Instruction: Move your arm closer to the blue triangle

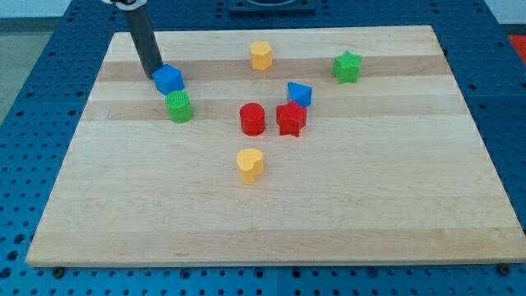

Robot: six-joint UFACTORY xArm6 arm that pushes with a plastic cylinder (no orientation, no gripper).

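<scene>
The blue triangle (pixel 300 94) sits right of the board's middle, touching the top of a red star (pixel 291 118). My tip (pixel 154 75) is at the upper left of the board, touching the left side of a blue cube (pixel 168 79). The rod rises from it to the view's top left. The tip is far to the left of the blue triangle. A green cylinder (pixel 178 107) stands just below the blue cube. A red cylinder (pixel 252 119) stands left of the red star.
A yellow hexagonal block (pixel 261 55) is near the board's top middle. A green star (pixel 348 67) is at the upper right. A yellow heart (pixel 250 165) lies below the red cylinder. The wooden board (pixel 394 205) lies on a blue perforated table.
</scene>
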